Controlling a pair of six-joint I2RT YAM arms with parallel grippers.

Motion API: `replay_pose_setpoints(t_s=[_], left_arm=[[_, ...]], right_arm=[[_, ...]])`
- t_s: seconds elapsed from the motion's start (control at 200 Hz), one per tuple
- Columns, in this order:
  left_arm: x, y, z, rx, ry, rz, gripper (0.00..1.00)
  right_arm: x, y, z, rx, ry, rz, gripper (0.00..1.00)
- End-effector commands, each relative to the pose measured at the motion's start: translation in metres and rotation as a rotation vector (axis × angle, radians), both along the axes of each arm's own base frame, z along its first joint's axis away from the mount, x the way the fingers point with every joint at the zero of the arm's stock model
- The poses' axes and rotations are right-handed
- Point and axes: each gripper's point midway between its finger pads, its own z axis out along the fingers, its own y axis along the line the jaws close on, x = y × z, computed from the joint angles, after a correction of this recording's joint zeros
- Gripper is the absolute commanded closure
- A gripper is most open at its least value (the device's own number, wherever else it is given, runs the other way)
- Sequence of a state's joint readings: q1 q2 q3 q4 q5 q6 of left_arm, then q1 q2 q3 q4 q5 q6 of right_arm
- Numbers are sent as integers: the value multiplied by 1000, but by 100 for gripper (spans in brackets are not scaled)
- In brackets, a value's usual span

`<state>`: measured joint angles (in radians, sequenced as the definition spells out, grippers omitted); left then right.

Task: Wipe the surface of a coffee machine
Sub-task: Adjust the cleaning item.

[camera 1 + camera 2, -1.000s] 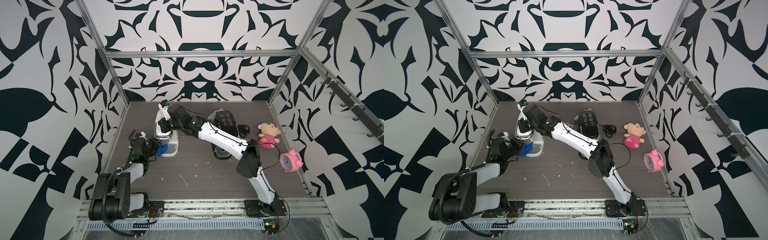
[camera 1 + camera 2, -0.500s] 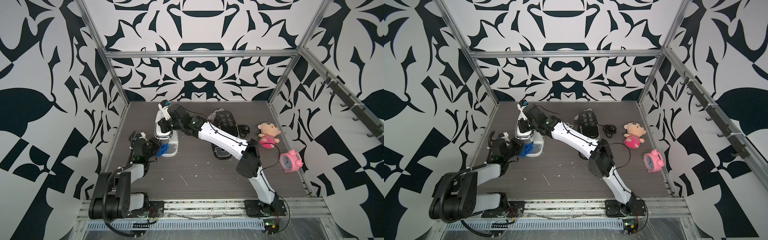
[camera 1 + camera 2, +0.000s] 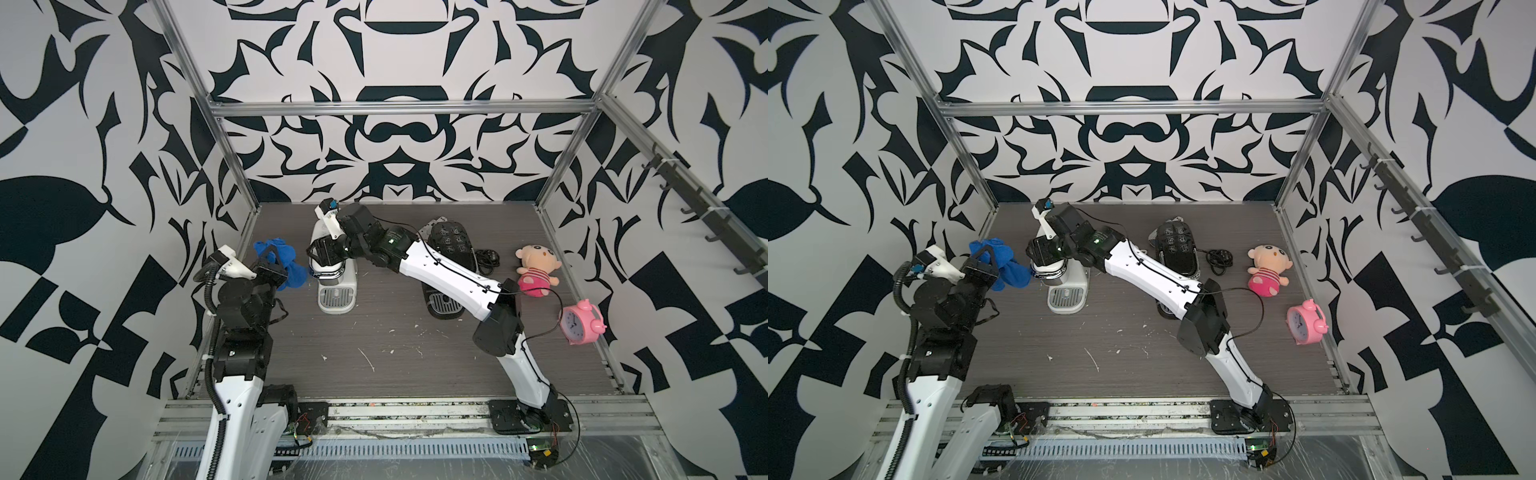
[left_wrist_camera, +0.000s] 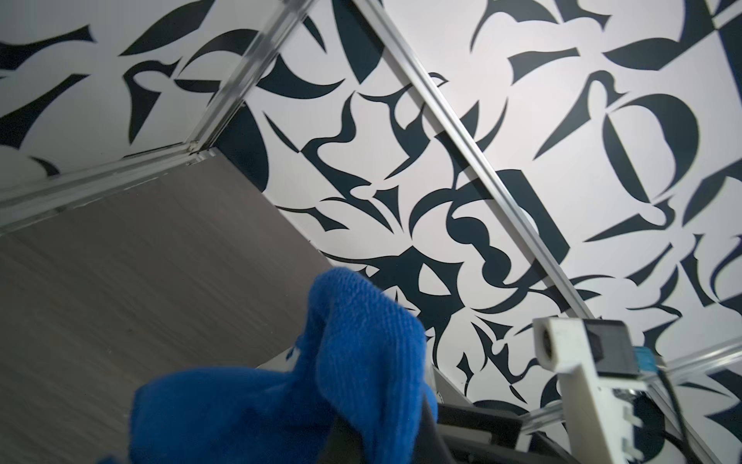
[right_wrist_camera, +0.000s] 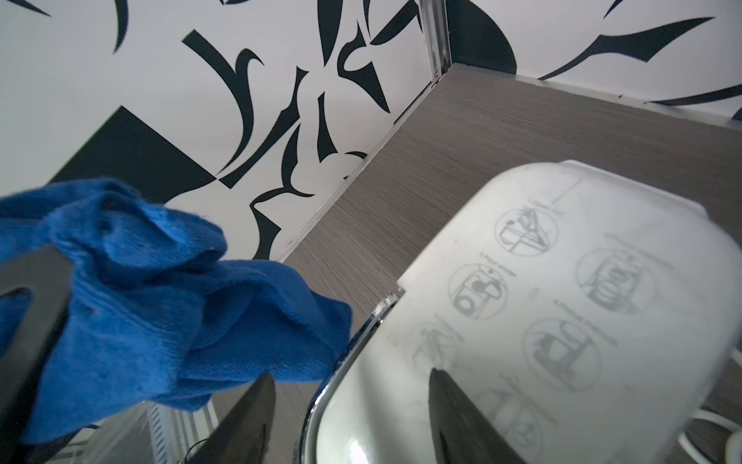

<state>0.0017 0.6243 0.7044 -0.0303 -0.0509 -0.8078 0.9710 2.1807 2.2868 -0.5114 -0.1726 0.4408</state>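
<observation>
The small white coffee machine (image 3: 337, 286) with chrome-trimmed head stands back left on the grey wood-grain table (image 3: 415, 365), and the crumpled blue cloth (image 3: 293, 272), pinched in the pressed-together left gripper (image 3: 275, 262), hangs just beside its head: wiping is already under way, and the next move calls for pressing cloth onto casing and sweeping. The right gripper (image 5: 353, 375) sits over the head, jaws spread, holding nothing. Only the right wrist view shows the lid's grey pictograms (image 5: 542, 305), hidden under the arm in both top views.
</observation>
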Motion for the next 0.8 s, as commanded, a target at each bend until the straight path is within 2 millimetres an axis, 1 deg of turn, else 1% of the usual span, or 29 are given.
replay_pose_setpoints(t_s=[0.0, 0.005, 0.01, 0.035, 0.095, 0.165, 0.2, 0.22, 0.275, 0.285, 0.345, 0.37, 0.395, 0.425, 0.47, 0.475, 0.535, 0.605, 0.67, 0.705, 0.72, 0.795], left_arm=[[-4, -35, 38, 135, -50, -212, 100], [-5, -38, 44, 140, -64, -226, 100], [-5, -40, 43, 144, -60, -239, 100], [-6, -49, 52, 163, -77, -295, 100], [-9, -69, 73, 191, -114, -413, 100], [-16, -86, 98, 206, -174, -521, 100], [-19, -93, 110, 210, -210, -573, 100], [-22, -98, 117, 211, -231, -601, 100], [-31, -109, 139, 204, -295, -685, 100], [-33, -112, 143, 200, -305, -703, 100], [-44, -124, 167, 178, -375, -803, 100], [-47, -127, 177, 174, -407, -832, 100], [-50, -129, 186, 168, -427, -854, 100], [-55, -132, 197, 170, -453, -873, 100], [-58, -136, 208, 176, -480, -896, 100], [-60, -137, 212, 180, -489, -898, 100], [-66, -143, 226, 184, -523, -925, 100], [-70, -150, 238, 162, -557, -956, 100], [-72, -157, 244, 128, -582, -991, 100], [-72, -161, 244, 107, -584, -1007, 100], [-72, -162, 244, 98, -587, -1014, 100], [-72, -167, 244, 64, -600, -1028, 100]], right_arm=[[-33, -23, 107, 207, -93, 81, 9], [-34, -23, 107, 210, -94, 85, 8], [-35, -24, 110, 216, -98, 88, 8], [-42, -26, 113, 229, -98, 112, 6], [-57, -37, 131, 272, -114, 154, 1], [-79, -48, 147, 325, -117, 224, 1], [-91, -55, 158, 377, -118, 268, 1], [-96, -58, 160, 394, -115, 282, 1], [-111, -71, 176, 493, -108, 321, 1], [-111, -71, 176, 500, -103, 324, 1], [-120, -89, 190, 608, -91, 326, 1], [-119, -95, 192, 642, -77, 314, 1], [-117, -103, 198, 685, -72, 296, 1], [-115, -110, 198, 708, -57, 276, 1], [-114, -115, 196, 716, -34, 258, 1], [-114, -115, 196, 716, -34, 258, 1], [-112, -116, 193, 706, -7, 244, 1], [-113, -117, 196, 724, 7, 246, 1], [-116, -119, 208, 786, 2, 265, 1], [-116, -119, 212, 812, 7, 271, 1], [-117, -120, 218, 837, -3, 277, 1], [-119, -121, 233, 901, -15, 304, 1]])
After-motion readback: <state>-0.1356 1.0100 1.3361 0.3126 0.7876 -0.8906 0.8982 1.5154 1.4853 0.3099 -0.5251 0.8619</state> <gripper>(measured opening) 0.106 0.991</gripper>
